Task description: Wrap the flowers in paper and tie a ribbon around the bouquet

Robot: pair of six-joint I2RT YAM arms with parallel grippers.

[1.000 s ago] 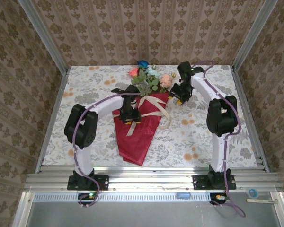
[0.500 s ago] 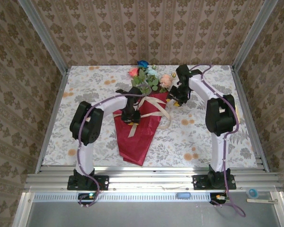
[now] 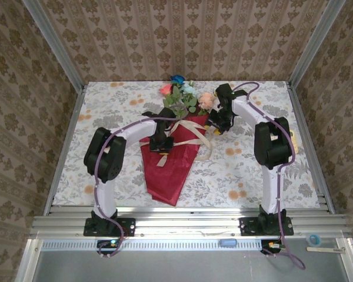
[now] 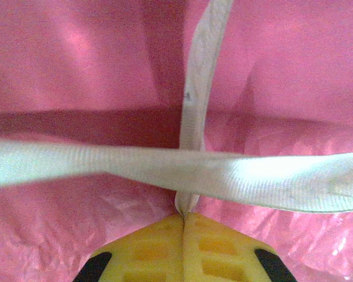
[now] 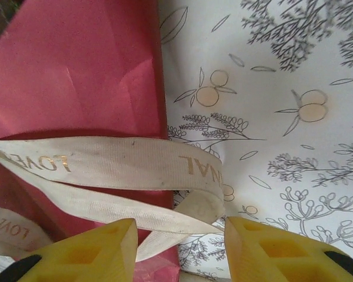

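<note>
Left pincer (image 4: 183,216): clamped on ribbon (image 4: 195,88) atop paper (image 4: 76,70). Right pincer (image 5: 181,232): parted, ribbon loop just ahead.

The table (image 3: 247,170) is viewed from high above its near edge. Ribbon (image 4: 165,170) and paper (image 4: 76,59) are shared, seen very close by 2 downward-facing wrist cameras.

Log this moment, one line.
left gripper: shut on ribbon | right gripper: open, at ribbon loop | bouquet: wrapped, flat on table
</note>
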